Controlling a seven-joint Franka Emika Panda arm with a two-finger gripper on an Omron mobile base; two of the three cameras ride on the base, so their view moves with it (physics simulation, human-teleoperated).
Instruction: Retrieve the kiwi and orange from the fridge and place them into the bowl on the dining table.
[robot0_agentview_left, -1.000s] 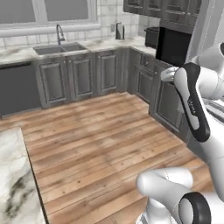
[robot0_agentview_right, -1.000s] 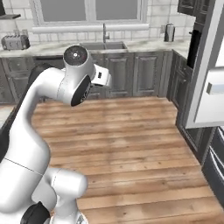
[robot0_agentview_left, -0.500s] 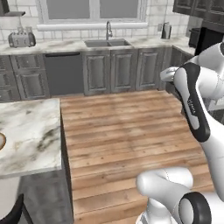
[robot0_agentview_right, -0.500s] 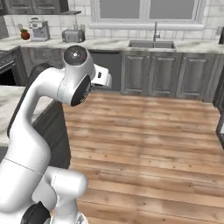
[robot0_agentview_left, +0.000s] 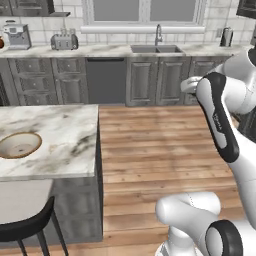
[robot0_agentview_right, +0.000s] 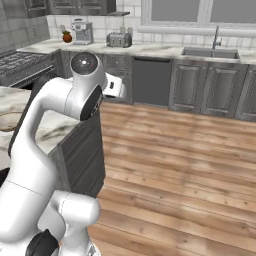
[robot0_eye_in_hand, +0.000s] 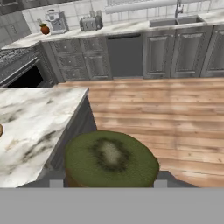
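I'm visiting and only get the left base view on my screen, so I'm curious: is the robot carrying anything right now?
Observer: Yes. The hand view shows a kiwi held between the fingers.
Operator: I see a bowl on the marble table. Is there fruit in it?
Observer: It looks empty in your view; in the hand view only a sliver of the bowl shows at the left edge, so I cannot add more.
Operator: What sits at the far left of the back counter?
Observer: A reddish round fruit with a green top stands beside the coffee machine, with a stove around the corner.
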